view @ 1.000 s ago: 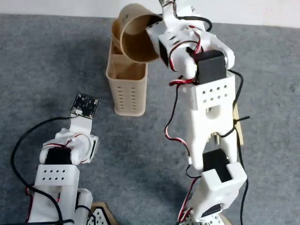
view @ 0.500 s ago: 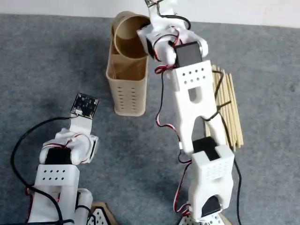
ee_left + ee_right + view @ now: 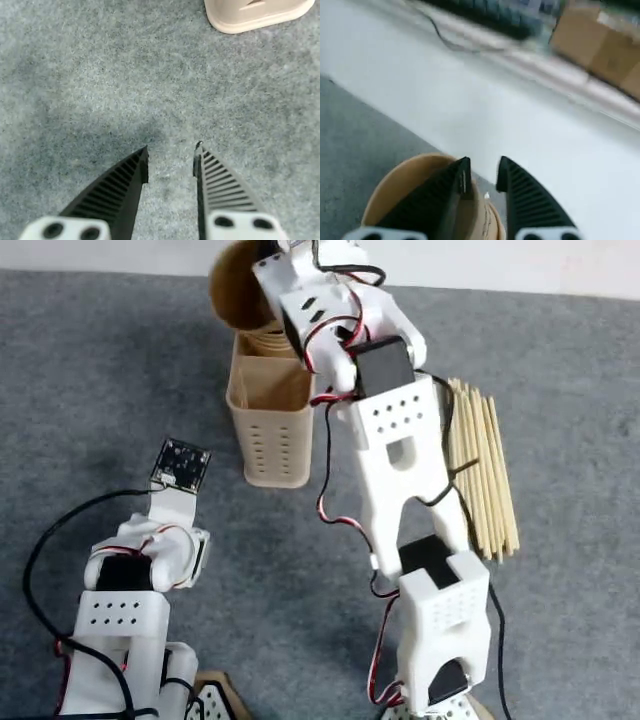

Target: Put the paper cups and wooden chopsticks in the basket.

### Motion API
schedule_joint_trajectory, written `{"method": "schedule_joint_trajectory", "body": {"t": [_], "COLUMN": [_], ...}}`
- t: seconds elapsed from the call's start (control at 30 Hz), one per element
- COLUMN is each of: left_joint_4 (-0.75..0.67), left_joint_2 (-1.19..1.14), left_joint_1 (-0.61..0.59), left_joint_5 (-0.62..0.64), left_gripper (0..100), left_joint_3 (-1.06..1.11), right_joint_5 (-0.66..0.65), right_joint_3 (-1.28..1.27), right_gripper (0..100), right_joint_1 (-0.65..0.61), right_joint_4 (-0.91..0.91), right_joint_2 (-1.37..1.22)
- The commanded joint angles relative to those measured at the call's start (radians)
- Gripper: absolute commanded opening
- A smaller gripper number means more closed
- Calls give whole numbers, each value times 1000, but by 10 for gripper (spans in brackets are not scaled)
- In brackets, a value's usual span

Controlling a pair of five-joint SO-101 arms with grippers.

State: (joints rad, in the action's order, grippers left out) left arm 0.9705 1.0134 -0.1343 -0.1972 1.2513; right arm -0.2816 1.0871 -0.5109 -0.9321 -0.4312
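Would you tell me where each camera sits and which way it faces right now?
High view: fixed above the table, looking down on both arms, basket, chopsticks and cup.
Left wrist view: on the left arm, facing down at the table; own jaws parted, basket's base beyond.
Right wrist view: on the right arm, facing outward past the table; own jaws parted, the cup beside them.
Shared: high and right wrist show the cup.

Quick count: two arms, the left arm (image 3: 130, 580) and the right arm (image 3: 400, 440). One basket (image 3: 270, 455). One paper cup (image 3: 232, 290) on its own, plus nested cup rims (image 3: 262, 340) I can't count. The wooden chopsticks (image 3: 480, 470) are one bundle, well over five, too packed for an exact number.
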Motion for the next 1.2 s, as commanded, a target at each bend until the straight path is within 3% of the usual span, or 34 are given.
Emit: {"method": "schedule_joint_trajectory", "body": {"t": [0.0, 0.27, 0.37, 0.47, 0.6, 0.7, 0.9, 1.03, 1.17], "left_joint_4": [-15, 40, 94, 83, -57, -146, -160, -140, -29], "left_joint_2": [21, 21, 13, 12, -41, -200, -628, -855, -1020], "left_joint_1": [8, -58, -99, -58, 74, 120, 136, 157, 180], "left_joint_5": [-3, -5, 0, 41, 51, 51, 55, 55, 55], "left_gripper": [176, 176, 177, 178, 178, 178, 178, 178, 178], "left_joint_3": [-8, -302, -487, -645, -782, -894, -1244, -1458, -1572], "right_joint_5": [3, 5, 3, 2, 74, 101, 97, 97, 32], "right_joint_3": [33, 150, 176, 179, 4, -199, -797, -1330, -1885], "right_gripper": [80, 80, 80, 78, 68, 0, 7, 7, 6], "right_joint_1": [-5, 45, 53, 54, 182, 223, 243, 255, 257], "right_joint_4": [1, -341, -570, -842, -832, -834, -799, -585, -309], "right_joint_2": [13, 77, 113, 134, 248, 389, 825, 1165, 1512]}}
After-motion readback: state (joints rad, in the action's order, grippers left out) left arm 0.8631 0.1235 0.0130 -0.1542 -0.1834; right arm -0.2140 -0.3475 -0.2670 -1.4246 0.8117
